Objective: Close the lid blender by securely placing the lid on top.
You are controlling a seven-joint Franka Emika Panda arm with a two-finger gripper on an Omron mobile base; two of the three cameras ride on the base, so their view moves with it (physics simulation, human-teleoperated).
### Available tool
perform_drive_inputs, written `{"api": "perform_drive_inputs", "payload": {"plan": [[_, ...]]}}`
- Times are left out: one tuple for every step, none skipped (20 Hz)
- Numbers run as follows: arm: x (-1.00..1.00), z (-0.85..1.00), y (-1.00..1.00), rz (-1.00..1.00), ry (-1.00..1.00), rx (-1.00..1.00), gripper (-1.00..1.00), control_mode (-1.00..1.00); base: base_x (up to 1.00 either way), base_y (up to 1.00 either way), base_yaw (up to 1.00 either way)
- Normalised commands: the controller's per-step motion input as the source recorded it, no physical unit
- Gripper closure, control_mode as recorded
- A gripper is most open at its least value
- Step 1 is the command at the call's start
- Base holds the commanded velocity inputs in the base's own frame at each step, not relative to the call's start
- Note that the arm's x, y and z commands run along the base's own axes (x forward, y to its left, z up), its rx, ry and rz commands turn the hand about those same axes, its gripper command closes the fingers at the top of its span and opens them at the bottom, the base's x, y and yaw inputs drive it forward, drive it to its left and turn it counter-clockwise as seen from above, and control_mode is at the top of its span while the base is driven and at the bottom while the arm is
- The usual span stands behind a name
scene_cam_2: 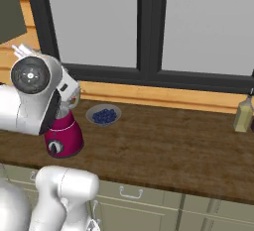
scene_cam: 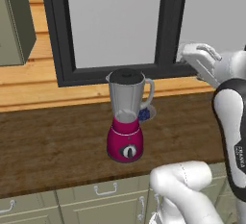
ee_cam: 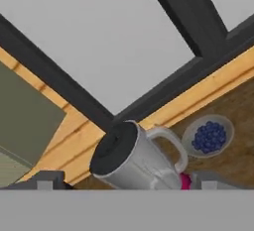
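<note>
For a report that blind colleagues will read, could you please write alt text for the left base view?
A blender with a magenta base and clear grey jar stands on a dark brown wooden counter, a flat round black lid on its mouth. A small bowl of blue berries sits just behind it, below a dark-framed window, and the white robot arm rises at right.

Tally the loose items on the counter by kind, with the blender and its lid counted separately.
Blender: 1
Lid, sitting on the jar mouth: 1
Bowl of blue berries: 1
Bottle at the counter's far right: 1
Total: 4
</note>
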Motion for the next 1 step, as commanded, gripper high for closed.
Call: {"api": "perform_drive_inputs", "payload": {"plan": [[-0.32,0.00,-0.32,0.01,-0.09,0.16,-1.00,-1.00,0.00,0.00,0.00]]}}
